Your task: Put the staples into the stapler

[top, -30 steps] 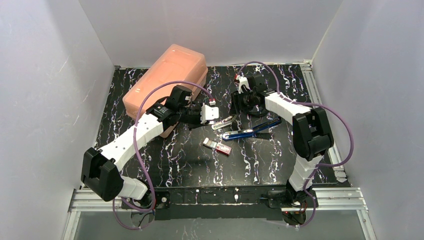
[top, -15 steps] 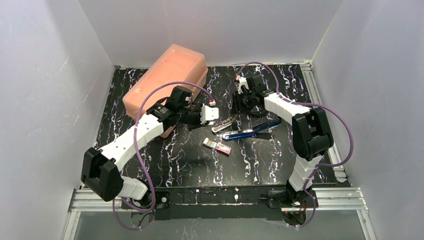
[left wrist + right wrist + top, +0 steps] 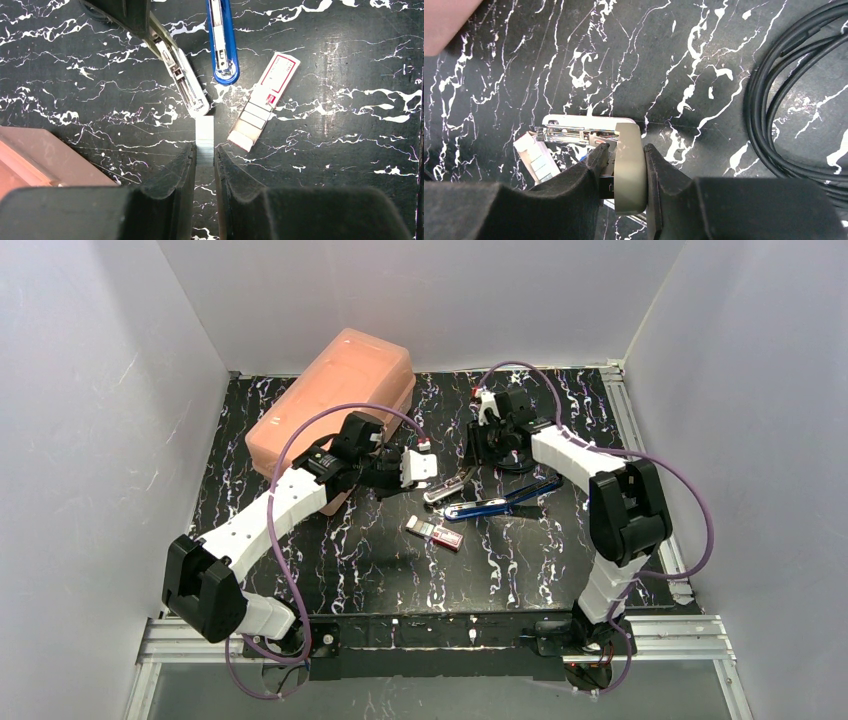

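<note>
Two open staplers are in mid-table, a blue one [image 3: 500, 504] and a grey one with a silver magazine [image 3: 450, 486]. My right gripper [image 3: 487, 448] is shut on the grey stapler's rear end [image 3: 630, 167], with the open magazine [image 3: 579, 134] reaching away from it. My left gripper [image 3: 430, 472] is shut on a silver strip of staples [image 3: 204, 137]. The strip's far end sits just short of the magazine tip [image 3: 197, 102]. The staples box [image 3: 264, 100], pink-red with its grey tray pulled out, lies right of the strip; it also shows in the top view [image 3: 435, 533].
A large salmon-pink plastic case [image 3: 335, 400] stands at the back left, touching my left arm. A black cable [image 3: 784, 100] loops on the mat right of my right gripper. White walls close in the black marbled mat [image 3: 350, 560].
My right arm's elbow has shifted slightly to the right. The staplers, the box and my left gripper have barely moved.
</note>
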Controlling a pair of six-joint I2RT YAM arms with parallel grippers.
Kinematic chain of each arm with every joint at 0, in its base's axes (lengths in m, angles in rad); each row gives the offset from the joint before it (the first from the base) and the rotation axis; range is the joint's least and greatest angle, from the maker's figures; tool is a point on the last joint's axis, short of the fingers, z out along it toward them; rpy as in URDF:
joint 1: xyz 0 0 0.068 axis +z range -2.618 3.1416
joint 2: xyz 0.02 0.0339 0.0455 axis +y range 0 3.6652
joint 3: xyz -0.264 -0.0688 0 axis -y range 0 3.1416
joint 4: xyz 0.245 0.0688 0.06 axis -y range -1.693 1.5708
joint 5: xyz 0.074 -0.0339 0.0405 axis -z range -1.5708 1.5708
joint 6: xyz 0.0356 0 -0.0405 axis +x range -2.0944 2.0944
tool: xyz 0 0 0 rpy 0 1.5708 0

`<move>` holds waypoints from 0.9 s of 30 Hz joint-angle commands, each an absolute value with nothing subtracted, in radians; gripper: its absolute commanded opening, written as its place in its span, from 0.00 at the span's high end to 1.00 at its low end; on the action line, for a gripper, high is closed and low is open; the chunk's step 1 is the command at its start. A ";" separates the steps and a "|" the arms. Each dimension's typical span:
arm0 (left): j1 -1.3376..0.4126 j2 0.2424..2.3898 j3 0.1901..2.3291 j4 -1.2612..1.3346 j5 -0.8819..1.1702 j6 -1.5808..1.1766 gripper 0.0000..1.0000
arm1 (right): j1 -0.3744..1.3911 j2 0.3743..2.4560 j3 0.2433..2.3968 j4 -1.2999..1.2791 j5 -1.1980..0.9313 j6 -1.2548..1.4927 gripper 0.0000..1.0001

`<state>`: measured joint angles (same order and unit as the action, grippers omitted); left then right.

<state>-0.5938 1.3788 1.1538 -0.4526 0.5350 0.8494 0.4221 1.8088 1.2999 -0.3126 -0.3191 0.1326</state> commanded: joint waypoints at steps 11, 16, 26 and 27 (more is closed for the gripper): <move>-0.557 1.355 1.210 -0.521 0.520 0.769 0.98 | 0.428 1.505 1.290 -0.514 -0.357 0.005 0.76; -0.557 1.362 1.231 -0.560 0.515 0.754 0.98 | 0.428 1.377 1.166 -0.565 -0.398 -0.094 0.76; -0.557 1.374 1.245 -0.569 0.517 0.750 0.98 | 0.428 1.288 0.990 -0.600 -0.452 -0.197 0.74; -0.557 1.374 1.242 -0.565 0.518 0.749 0.98 | 0.429 1.284 0.977 -0.594 -0.448 -0.195 0.74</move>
<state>-0.5598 1.3788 1.2129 -0.5457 0.5068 0.7597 0.4232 1.3224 1.0096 -0.6060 -0.4156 -0.1619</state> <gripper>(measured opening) 0.163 0.379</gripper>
